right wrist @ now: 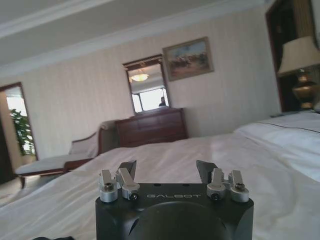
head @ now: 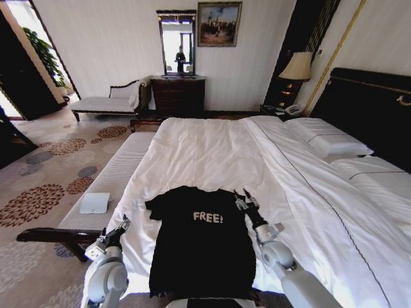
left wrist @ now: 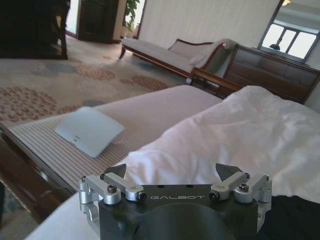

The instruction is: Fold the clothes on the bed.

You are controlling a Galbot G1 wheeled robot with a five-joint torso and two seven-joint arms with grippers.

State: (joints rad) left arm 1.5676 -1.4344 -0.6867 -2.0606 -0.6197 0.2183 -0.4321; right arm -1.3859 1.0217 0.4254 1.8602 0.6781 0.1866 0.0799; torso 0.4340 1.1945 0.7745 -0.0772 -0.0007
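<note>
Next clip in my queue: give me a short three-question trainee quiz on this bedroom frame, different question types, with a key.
1. True or false: the black T-shirt lies spread flat on the bed, lettering up.
2. Which gripper is nearer a sleeve of the shirt? A) left gripper B) right gripper
3. Fill in: the flat pale pad rests on the ____ beside the bed.

Key
1. True
2. B; it sits beside the sleeve, while the left gripper hangs off the mattress edge. Both are open.
3. bench
</note>
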